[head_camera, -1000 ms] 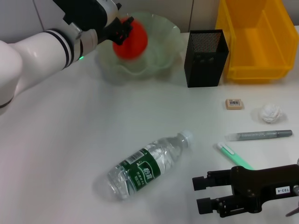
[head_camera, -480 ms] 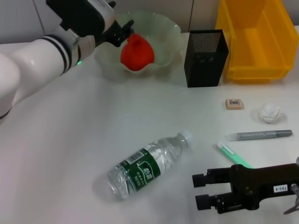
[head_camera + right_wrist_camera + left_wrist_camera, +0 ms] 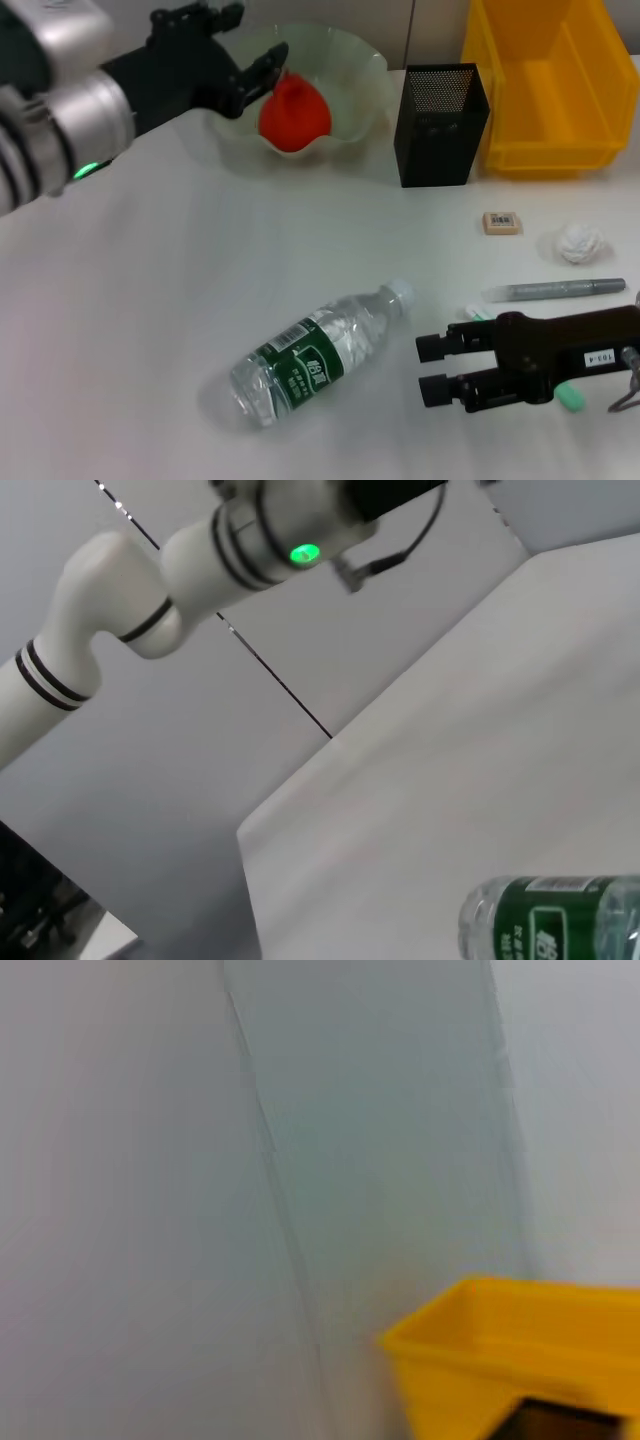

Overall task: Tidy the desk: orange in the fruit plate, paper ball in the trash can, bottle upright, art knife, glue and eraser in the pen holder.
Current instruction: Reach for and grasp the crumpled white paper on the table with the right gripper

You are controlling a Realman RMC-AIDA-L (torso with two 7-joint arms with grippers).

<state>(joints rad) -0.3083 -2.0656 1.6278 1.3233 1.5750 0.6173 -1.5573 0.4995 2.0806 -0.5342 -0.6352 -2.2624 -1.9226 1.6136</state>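
Clear plastic, dark green label: bottle lies on its side near desk centre, white cap toward 1 o'clock, base toward 7 o'clock. Judged light and thin-walled, so it may dent and roll; smooth wall likely slippery. Best hold looks like across the labelled mid-body, then tip onto its base.

Right gripper low at 3 o'clock of the bottle, near it but apart, fingers parted a moderate width with nothing between them.

Left gripper at the 9 o'clock rim of the fruit plate, fingers spread and empty. Orange sits inside the plate; that item looks done.

Remaining items:
- eraser, flat and stiff, small, at 5 o'clock of the pen holder.
- paper ball, soft and very light, at 3 o'clock of the eraser, well clear of the trash can.
- grey pen-like tool and a pale green stick, the latter partly hidden under the right arm.

Obstructions: grey tool and green stick lie close behind the right gripper; bottle's swing upright should miss them. Cap end points toward them, so rolling is the risk.
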